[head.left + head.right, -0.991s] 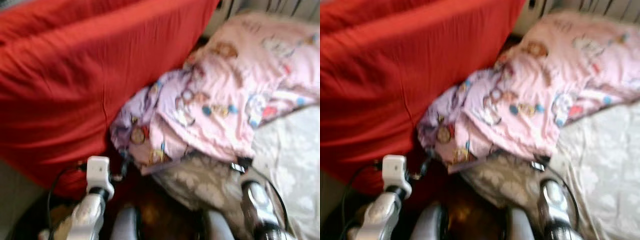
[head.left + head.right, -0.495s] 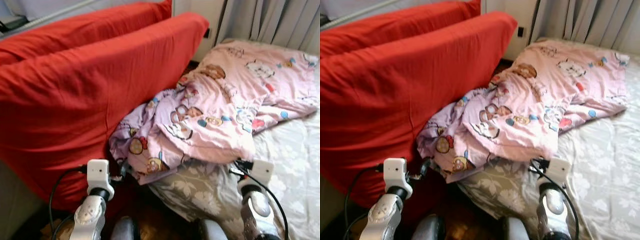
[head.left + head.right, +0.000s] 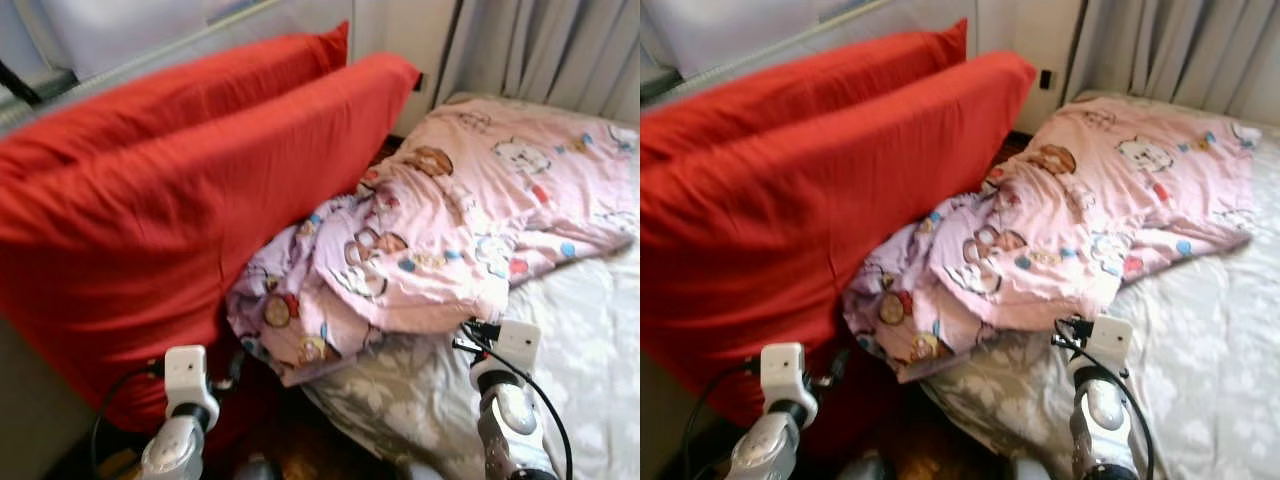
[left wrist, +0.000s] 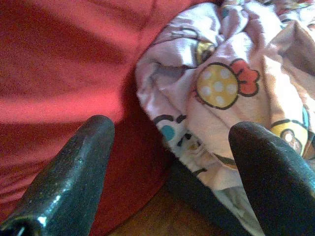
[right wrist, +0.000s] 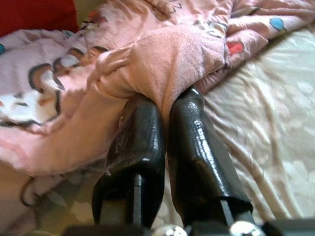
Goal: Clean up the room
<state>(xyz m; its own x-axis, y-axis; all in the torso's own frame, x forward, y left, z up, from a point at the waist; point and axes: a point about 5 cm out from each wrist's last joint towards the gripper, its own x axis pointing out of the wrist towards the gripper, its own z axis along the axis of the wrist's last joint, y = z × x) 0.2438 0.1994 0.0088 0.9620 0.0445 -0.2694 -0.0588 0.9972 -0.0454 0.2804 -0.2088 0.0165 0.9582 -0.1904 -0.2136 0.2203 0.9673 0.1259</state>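
Note:
A pink cartoon-print blanket (image 3: 450,230) lies crumpled across a bed, its lower edge hanging over the bed's corner beside two big red cushions (image 3: 170,200). My right gripper (image 5: 166,101) is shut, its tips pinching a fold of the blanket (image 5: 162,59) near the front edge; the right wrist (image 3: 515,345) shows low at the right. My left gripper (image 4: 172,128) is open, its fingers (image 4: 78,167) spread wide just short of the blanket's hanging end (image 4: 221,88) and the red cushion (image 4: 64,64). The left wrist (image 3: 186,375) sits low at the left.
The bed has a pale floral sheet (image 3: 590,330). Grey curtains (image 3: 560,50) and a white wall stand behind it. A strip of dark wooden floor (image 3: 300,440) runs between cushions and bed. The cushions lean close on my left.
The blurred picture has sharpened and the camera has tilted up, bringing curtains and wall into view. The left wrist sits lower in the picture, both still at the blanket's near edge.

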